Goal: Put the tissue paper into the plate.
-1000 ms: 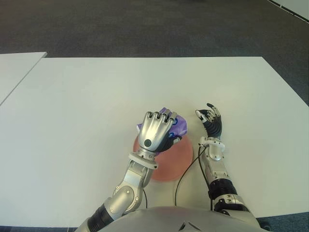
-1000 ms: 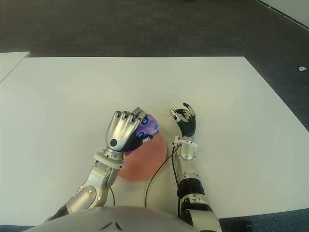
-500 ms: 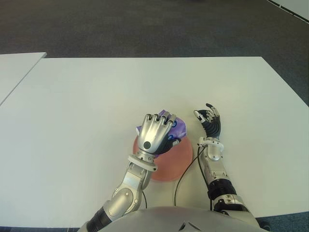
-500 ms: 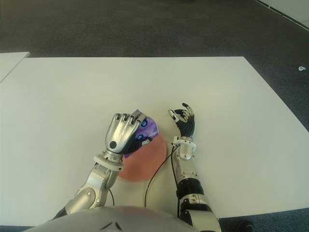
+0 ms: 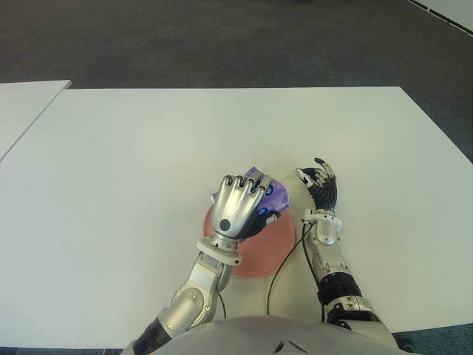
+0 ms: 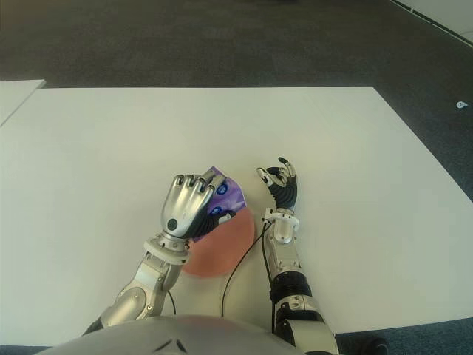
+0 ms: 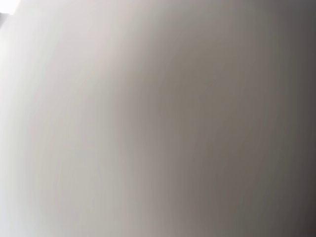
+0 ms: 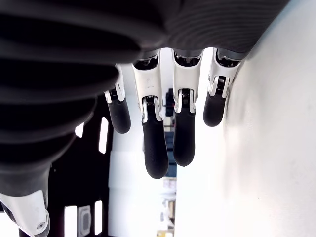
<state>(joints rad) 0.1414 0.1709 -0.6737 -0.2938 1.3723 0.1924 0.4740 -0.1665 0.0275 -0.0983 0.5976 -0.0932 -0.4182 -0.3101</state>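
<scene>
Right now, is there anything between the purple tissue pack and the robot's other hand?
No. In the left eye view only bare white table shows between the tissue pack, gripped by the left hand over the pink plate, and the empty right hand.

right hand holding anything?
No, the right hand shows relaxed, empty fingers beside the plate; the left hand grips the tissue paper.

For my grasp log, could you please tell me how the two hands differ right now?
The left hand is curled around the purple tissue pack above the pink plate; the right hand holds nothing, its fingers relaxed. The left shows over the plate, the right beside it. Both point forward.
</scene>
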